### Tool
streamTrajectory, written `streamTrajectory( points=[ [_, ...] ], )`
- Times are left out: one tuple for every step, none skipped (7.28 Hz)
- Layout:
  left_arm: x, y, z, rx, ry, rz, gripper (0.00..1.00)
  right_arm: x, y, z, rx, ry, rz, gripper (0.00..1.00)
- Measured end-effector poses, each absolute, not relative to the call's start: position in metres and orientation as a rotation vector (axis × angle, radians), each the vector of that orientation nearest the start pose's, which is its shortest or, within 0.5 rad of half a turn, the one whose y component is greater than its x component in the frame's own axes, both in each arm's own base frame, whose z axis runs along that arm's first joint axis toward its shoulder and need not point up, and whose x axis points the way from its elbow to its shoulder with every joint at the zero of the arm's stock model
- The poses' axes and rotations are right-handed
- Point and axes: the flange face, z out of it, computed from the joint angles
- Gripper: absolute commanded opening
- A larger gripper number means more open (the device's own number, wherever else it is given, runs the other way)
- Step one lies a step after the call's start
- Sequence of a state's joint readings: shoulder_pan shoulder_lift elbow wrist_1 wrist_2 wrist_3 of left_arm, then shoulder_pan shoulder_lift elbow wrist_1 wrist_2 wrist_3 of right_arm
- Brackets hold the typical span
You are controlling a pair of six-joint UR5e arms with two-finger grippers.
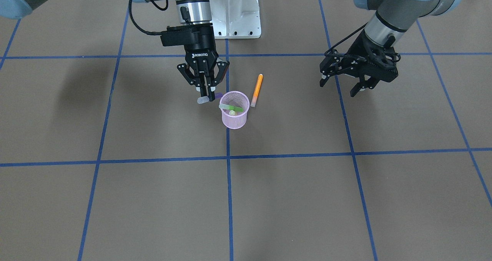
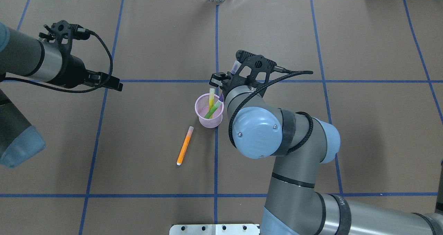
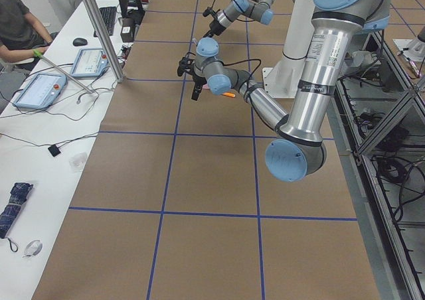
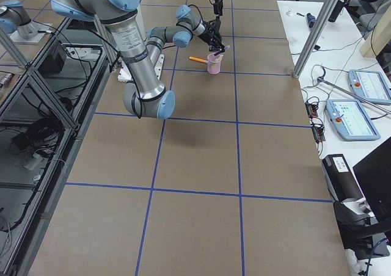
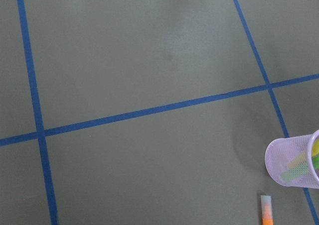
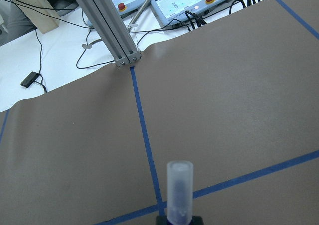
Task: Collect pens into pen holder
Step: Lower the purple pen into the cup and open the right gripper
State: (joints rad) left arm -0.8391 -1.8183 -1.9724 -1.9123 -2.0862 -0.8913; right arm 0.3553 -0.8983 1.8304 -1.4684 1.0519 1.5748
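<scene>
The pink mesh pen holder (image 1: 235, 121) stands upright near the table's middle and also shows in the overhead view (image 2: 211, 122). A green pen (image 1: 235, 108) and a yellow pen (image 2: 211, 96) lean inside it. My right gripper (image 1: 207, 93) is shut on a purple pen (image 1: 202, 100), held roughly level just above and beside the holder's rim; its pale cap (image 6: 179, 190) shows at the bottom of the right wrist view. An orange pen (image 1: 256, 89) lies flat on the table beside the holder. My left gripper (image 1: 340, 86) is open and empty, well away from the holder.
The table is brown paper with blue tape grid lines (image 1: 228, 157). The white robot base (image 1: 238, 11) stands at the robot's side of the table. Operator pendants (image 6: 189, 6) and a metal post (image 6: 107, 26) sit past the far edge.
</scene>
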Motion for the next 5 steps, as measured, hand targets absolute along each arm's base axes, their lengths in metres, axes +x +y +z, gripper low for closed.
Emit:
streamTrajectory(
  points=[
    [0.301,-0.461,0.303,0.321,1.023,0.11,1.0,-0.538,-0.387,0.133,0.667,-0.912,0.583,0.0],
    [0.302,-0.462,0.303,0.32,1.022,0.11,1.0,-0.547,-0.384,0.13,0.671,-0.907,0.575,0.0],
    [0.302,-0.462,0.303,0.32,1.022,0.11,1.0,-0.554,-0.377,0.131,0.668,-0.906,0.561,0.41],
    [0.302,-0.462,0.303,0.32,1.022,0.11,1.0,-0.56,-0.371,0.134,0.663,-0.904,0.55,0.92],
    [0.302,-0.462,0.303,0.321,1.022,0.11,1.0,-0.564,-0.365,0.136,0.662,-0.901,0.541,1.0]
  ],
)
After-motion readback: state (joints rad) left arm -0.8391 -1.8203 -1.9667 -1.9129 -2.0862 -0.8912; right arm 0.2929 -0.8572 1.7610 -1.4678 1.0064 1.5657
